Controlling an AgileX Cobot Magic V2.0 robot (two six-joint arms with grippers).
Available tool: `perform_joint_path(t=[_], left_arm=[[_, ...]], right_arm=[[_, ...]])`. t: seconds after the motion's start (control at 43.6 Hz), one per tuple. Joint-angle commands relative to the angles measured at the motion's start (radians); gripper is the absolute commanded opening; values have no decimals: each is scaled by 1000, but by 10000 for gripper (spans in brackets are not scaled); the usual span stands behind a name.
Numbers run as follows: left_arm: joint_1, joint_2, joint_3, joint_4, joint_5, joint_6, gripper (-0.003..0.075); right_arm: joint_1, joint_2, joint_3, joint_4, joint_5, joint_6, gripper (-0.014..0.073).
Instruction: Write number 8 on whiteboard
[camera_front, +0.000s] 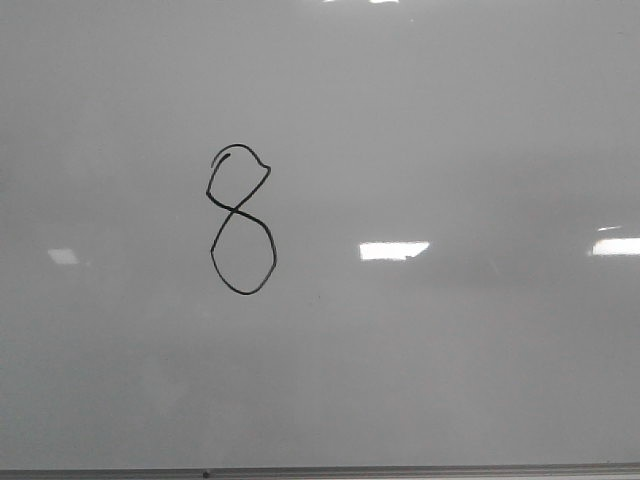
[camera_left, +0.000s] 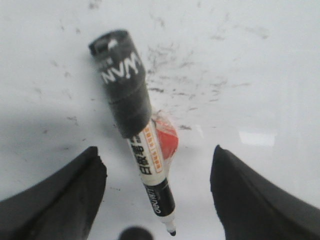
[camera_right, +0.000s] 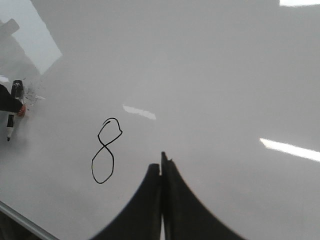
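Note:
The whiteboard (camera_front: 450, 120) fills the front view, and on it stands a black hand-drawn number 8 (camera_front: 236, 212), left of the middle. The right wrist view shows the same number 8 (camera_right: 104, 146) on the board, beside my right gripper (camera_right: 161, 162), which is shut on nothing and clear of the lines. My left gripper (camera_left: 155, 150) is open, its dark fingers (camera_left: 60, 200) wide apart. Between them an uncapped marker (camera_left: 150, 165) lies on the board, touching neither finger. It has a white barrel and a black cap on its back end.
Black ink smudges (camera_left: 180, 80) mark the board round the marker, and a red-orange round bit (camera_left: 167, 137) sits under its barrel. The marker (camera_right: 11, 120) also shows far to one side of the 8. The board's grey bottom edge (camera_front: 320, 471) runs along the near side.

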Motion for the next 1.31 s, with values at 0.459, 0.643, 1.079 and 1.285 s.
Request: perform_joint_path(t=[0.459, 0.643, 1.079, 1.285], left_arm=[[-133, -740, 129, -48, 125, -9, -21], [-201, -958, 164, -75, 175, -9, -21], [-203, -1096, 164, -75, 173, -9, -21], [-203, -1096, 164, -50, 173, -9, -21]], right_arm=[[-8, 8, -26, 27, -34, 4, -68], [-8, 8, -26, 27, -34, 4, -68], [-8, 8, -26, 27, -34, 4, -68], [-8, 8, -26, 27, -34, 4, -68]])
